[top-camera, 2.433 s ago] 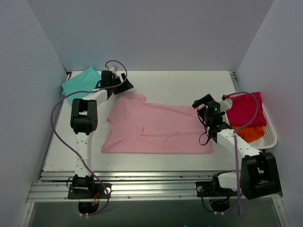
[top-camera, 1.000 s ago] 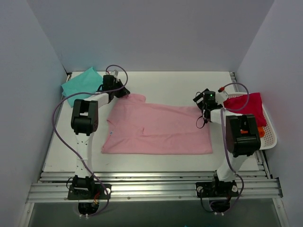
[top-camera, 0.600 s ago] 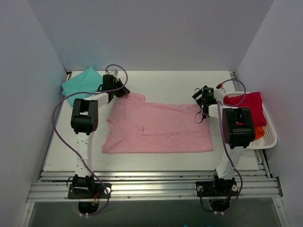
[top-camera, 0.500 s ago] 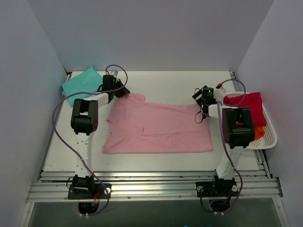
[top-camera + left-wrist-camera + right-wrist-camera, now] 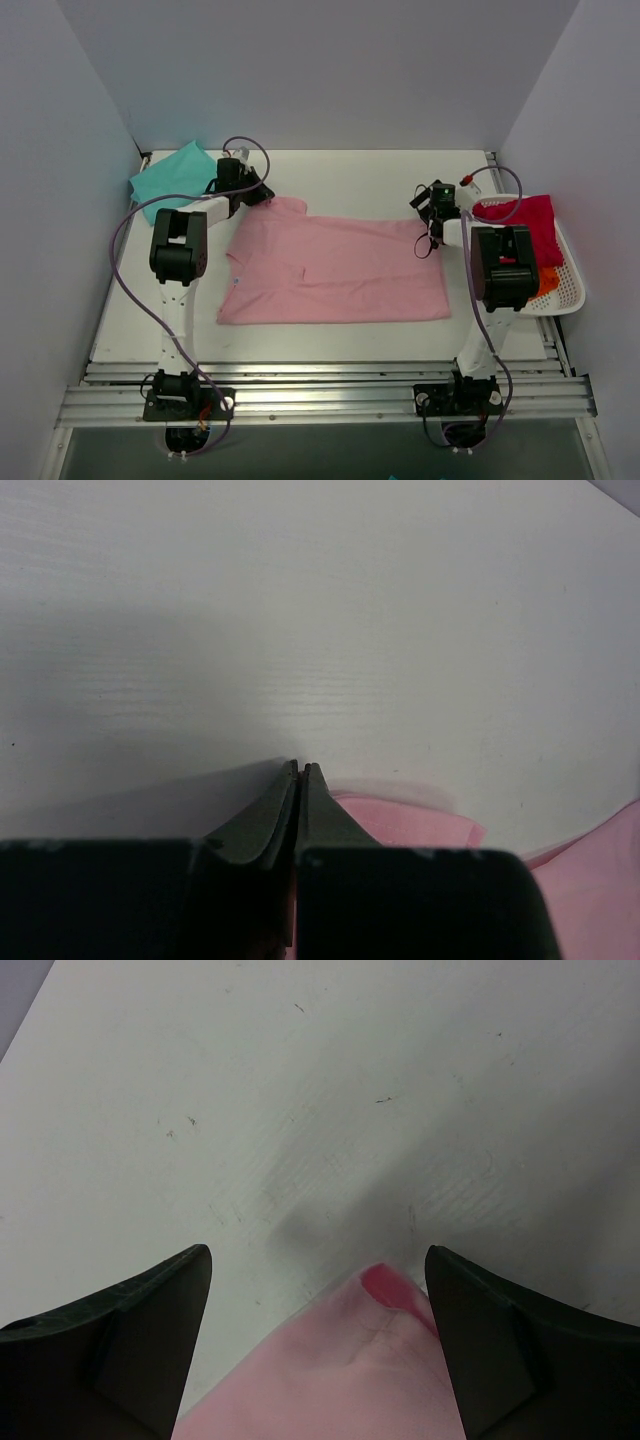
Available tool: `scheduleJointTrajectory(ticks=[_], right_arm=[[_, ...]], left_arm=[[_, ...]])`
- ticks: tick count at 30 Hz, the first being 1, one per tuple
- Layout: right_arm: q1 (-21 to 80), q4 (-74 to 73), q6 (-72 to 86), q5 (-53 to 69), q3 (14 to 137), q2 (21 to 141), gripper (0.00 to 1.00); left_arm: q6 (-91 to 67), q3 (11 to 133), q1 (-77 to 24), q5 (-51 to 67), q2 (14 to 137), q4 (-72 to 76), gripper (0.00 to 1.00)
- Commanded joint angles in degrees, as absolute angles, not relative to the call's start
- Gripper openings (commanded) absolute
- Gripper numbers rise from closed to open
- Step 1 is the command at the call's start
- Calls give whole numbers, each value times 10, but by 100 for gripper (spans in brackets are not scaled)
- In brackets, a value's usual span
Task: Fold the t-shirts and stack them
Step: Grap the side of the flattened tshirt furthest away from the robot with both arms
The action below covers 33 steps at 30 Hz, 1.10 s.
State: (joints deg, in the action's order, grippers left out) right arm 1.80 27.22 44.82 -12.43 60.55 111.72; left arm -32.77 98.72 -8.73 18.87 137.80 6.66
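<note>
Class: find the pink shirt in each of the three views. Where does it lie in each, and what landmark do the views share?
Top external: shirt spread flat mid-table, between the arms.
Left wrist: shirt at bottom right, beside the left tool's shut tips.
Right wrist: shirt at bottom centre, between the right tool's open fingers.
Shared landmark: the white table.

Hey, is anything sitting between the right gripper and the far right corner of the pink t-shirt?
Nothing visible. The right gripper hangs directly over that corner of the pink t-shirt, jaws open on either side, the cloth lying on the table.
</note>
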Motion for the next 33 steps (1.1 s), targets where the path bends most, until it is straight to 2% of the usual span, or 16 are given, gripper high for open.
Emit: scheduleJointTrajectory(ticks=[1, 6, 12, 17, 24, 25, 27, 28, 31, 33], right_arm=[[3, 250, 448, -124, 620, 1138, 84], [5, 258, 448, -109, 623, 1144, 80], [16, 257, 446, -109, 628, 1148, 69], [16, 260, 447, -104, 623, 1147, 47], [17, 262, 449, -97, 615, 1145, 34], [17, 262, 450, -97, 613, 1144, 27], [17, 261, 450, -95, 613, 1144, 20], [17, 262, 449, -94, 614, 1144, 11], [17, 262, 450, -91, 613, 1144, 0], [17, 261, 450, -91, 612, 1143, 0]], left_arm=[[-318, 982, -82, 178, 1378, 26, 2], [-318, 982, -82, 178, 1378, 25, 2], [-318, 982, -82, 179, 1378, 25, 2], [-318, 985, -82, 180, 1381, 23, 2], [-318, 985, -82, 180, 1381, 23, 2], [-318, 985, -82, 181, 1380, 23, 2], [-318, 984, -82, 181, 1380, 23, 2], [-318, 985, -82, 181, 1380, 24, 2], [-318, 984, -82, 181, 1380, 24, 2], [-318, 985, -82, 181, 1381, 23, 2]])
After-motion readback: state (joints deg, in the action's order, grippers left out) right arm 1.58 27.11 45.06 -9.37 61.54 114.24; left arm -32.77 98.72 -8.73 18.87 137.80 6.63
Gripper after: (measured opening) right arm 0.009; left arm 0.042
